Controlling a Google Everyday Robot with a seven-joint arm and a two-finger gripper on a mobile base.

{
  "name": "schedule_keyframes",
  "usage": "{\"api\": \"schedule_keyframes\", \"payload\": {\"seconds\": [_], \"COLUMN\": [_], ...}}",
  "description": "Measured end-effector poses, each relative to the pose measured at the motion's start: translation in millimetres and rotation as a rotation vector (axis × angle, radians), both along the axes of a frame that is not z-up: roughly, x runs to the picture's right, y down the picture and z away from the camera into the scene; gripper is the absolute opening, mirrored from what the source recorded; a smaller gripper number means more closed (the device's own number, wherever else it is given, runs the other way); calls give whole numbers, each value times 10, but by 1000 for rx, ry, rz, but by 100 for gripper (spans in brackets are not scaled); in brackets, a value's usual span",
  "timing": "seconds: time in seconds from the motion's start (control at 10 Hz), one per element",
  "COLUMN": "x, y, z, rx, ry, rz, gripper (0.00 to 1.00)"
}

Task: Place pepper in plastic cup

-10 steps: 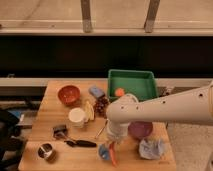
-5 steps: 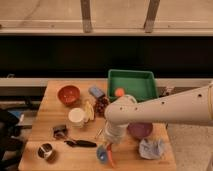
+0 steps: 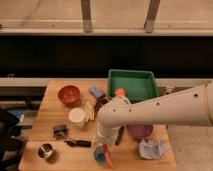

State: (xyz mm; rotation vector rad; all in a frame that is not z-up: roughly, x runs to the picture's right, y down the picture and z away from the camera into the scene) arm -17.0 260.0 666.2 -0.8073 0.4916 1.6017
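- At lower centre of the frame, the end effector [image 3: 103, 148] hangs at the tip of the white arm [image 3: 160, 111], directly above the plastic cup [image 3: 100, 154].
- End effector state: cannot tell; the arm's wrist housing hides its tips.
- The plastic cup, light blue, stands on the tabletop [image 3: 50, 107] near the front edge, just below the wrist.
- The pepper [image 3: 107, 159], a slim red-orange streak, shows at the right rim of the plastic cup and slants down to the right; it appears to sit partly inside the cup, though the view is too poor to confirm contact.
- The white arm enters from the right edge of the frame and runs left across the tabletop.
- A green tray [image 3: 132, 83] sits at the upper right of the tabletop, with a small rounded orange item [image 3: 120, 92] at its front edge.
- A red bowl [image 3: 69, 94] stands at the upper left of the tabletop.
- A cream-white cup [image 3: 77, 117] stands left of the arm.
- A black utensil [image 3: 78, 143] lies left of the plastic cup.
- A shiny metal tin [image 3: 46, 151] sits at the lower left corner.
- A purple bowl [image 3: 139, 131] shows below the arm, with a crumpled white-blue wrapper [image 3: 151, 148] just in front of it.
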Motion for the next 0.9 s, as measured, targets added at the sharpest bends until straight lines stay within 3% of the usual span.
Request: {"api": "schedule_keyframes", "payload": {"seconds": [0.3,0.9], "x": [-111,-102], "y": [-52,-46], "z": [-89,-84], "rx": [26,25], "ry": [-30,-26], "rz": [-9,-7], "gripper": [57,57]}}
